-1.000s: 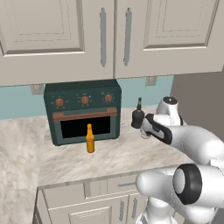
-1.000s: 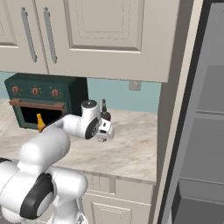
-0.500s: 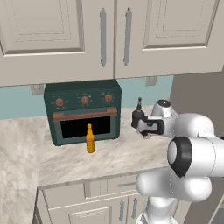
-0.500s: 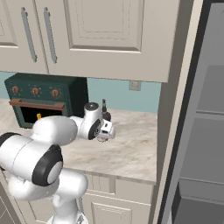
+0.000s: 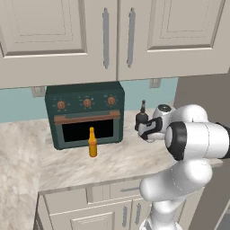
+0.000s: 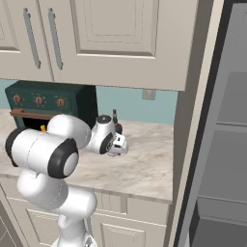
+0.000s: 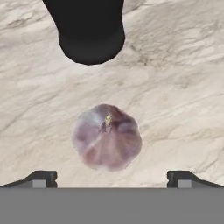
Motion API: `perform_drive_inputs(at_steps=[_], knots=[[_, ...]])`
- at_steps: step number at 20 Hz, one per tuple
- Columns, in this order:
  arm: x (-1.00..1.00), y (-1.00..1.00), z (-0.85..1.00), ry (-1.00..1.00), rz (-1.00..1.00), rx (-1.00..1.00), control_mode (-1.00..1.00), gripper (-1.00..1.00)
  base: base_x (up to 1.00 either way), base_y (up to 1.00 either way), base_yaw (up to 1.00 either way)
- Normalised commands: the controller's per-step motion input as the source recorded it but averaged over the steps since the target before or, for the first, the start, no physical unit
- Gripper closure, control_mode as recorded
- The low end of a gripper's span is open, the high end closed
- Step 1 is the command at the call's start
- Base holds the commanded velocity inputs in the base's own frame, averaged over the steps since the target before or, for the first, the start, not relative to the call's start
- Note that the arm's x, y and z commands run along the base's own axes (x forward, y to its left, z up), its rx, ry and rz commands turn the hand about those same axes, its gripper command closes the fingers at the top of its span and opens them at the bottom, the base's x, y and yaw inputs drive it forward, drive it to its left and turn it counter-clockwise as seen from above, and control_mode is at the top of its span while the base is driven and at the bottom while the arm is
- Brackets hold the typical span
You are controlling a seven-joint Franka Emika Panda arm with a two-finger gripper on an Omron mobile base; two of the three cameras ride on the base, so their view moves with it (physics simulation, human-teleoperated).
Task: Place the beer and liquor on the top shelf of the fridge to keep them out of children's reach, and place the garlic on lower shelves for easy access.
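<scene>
Garlic [image 7: 107,142]: light, firm, papery skin, prob. slippery-round; we'd pinch across widest part w/ tips low. Pale pink-white bulb, small pointed tip up. Sits on counter [image 7: 175,65], just beside liquor [image 7: 89,30]. Gripper [image 7: 111,177] wide open above it, nothing held. Beer [image 5: 92,143] by oven [image 5: 85,114].

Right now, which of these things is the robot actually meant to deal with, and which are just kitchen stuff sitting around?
Part of the job:
- garlic, on the counter below the open gripper
- liquor, standing just beyond the garlic
- beer, in front of the oven
- fridge, open at the right

Just there:
- green countertop oven
- wall cabinets
- marble counter
</scene>
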Motion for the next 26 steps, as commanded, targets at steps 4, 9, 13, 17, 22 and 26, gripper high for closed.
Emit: perform_drive_inputs(at_steps=[4,9,13,17,22,26], knots=[[0.20,0.00,-0.26,0.00,0.00,0.00,-1.00,-1.00,0.00,0.00,0.00],[0.18,0.00,-0.25,0.00,0.00,0.00,-1.00,-1.00,0.00,0.00,0.00],[0.17,0.00,-0.19,0.00,0.00,0.00,-1.00,-1.00,0.00,0.00,0.00],[0.11,0.00,-0.33,0.00,0.00,0.00,-1.00,1.00,0.00,0.00,0.00],[0.00,0.03,-0.34,0.00,0.00,0.00,-1.00,1.00,0.00,0.00,0.00],[-0.35,0.00,-0.11,-0.01,0.09,0.00,-1.00,1.00,0.00,0.00,0.00]])
